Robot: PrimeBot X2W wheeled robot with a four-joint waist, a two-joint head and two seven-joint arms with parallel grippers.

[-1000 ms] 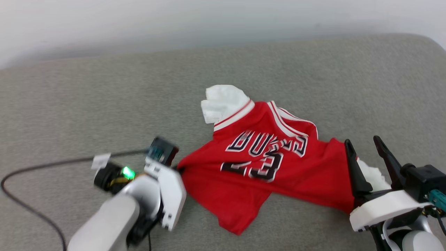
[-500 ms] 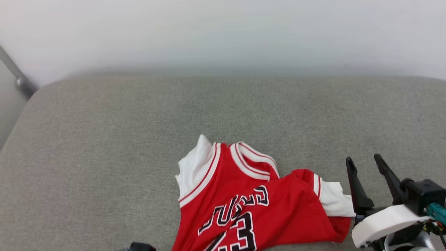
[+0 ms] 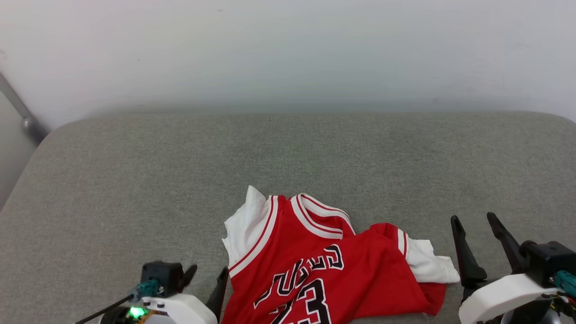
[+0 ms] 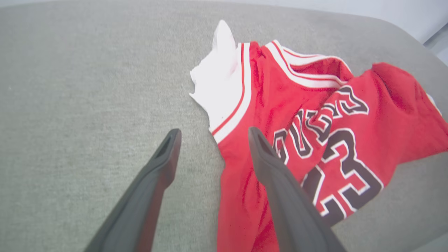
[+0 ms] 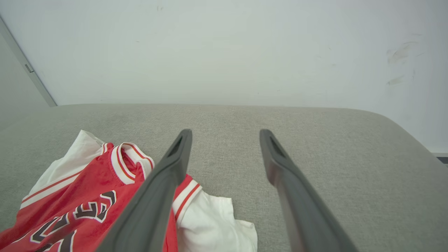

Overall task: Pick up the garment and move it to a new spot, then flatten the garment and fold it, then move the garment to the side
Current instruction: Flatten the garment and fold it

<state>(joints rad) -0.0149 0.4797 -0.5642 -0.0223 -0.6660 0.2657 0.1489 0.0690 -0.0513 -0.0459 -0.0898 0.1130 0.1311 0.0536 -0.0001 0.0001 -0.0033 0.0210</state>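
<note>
The left gripper [image 3: 207, 274] is open and empty, just beside the red jersey shirt with white sleeves [image 3: 315, 261], which lies crumpled on the grey soft cushion [image 3: 135, 180]. The right gripper [image 3: 474, 225] is open too. Flattening and folding seem left to do.

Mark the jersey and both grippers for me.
jersey [image 3: 360, 270]: head view, red body right of the lettering.
left gripper [image 3: 208, 269]: head view, gap between its fingertips.
right gripper [image 3: 473, 217]: head view, gap between its fingertips.
</note>
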